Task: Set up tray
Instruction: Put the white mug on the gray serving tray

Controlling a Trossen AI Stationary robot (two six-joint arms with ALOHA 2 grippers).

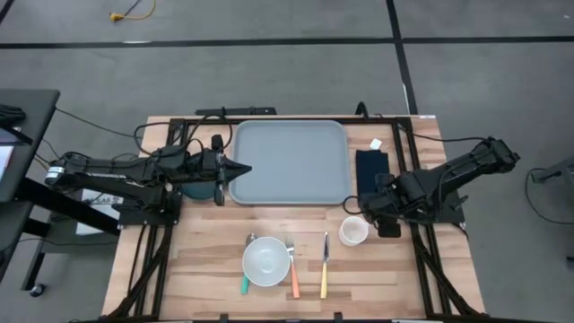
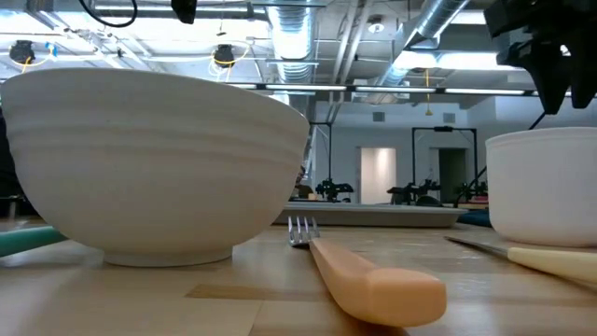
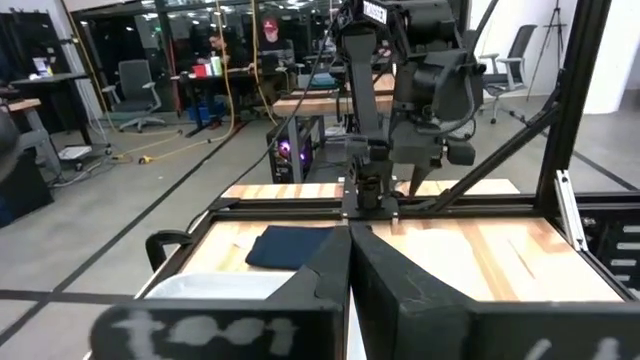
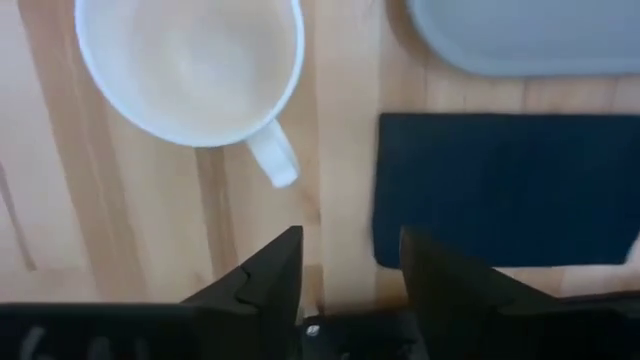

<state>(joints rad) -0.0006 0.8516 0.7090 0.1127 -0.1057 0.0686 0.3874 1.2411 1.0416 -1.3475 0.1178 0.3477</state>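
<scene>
my right gripper (image 4: 345,262) hangs over bare wood between the white cup's (image 4: 190,65) stubby handle and the black napkin (image 4: 505,190), its two dark wedge fingers spread apart, holding nothing. the cup is smooth, glossy and round; the napkin is a flat matte rectangle with soft corners. the tray (image 1: 290,161) is a large pale grey-blue plastic rectangle with rounded corners and a raised rim, lying flat at the far middle of the table (image 1: 395,278), whose top is pale planks in light and darker stripes. my left gripper (image 1: 240,168) points at the tray's left edge, fingers pressed together into one sharp tip. nearer the front sit a smooth white bowl (image 1: 265,261), a fork (image 1: 292,269) with an orange handle and a knife (image 1: 325,267) with a yellow one. there is white writing on my left gripper.
</scene>
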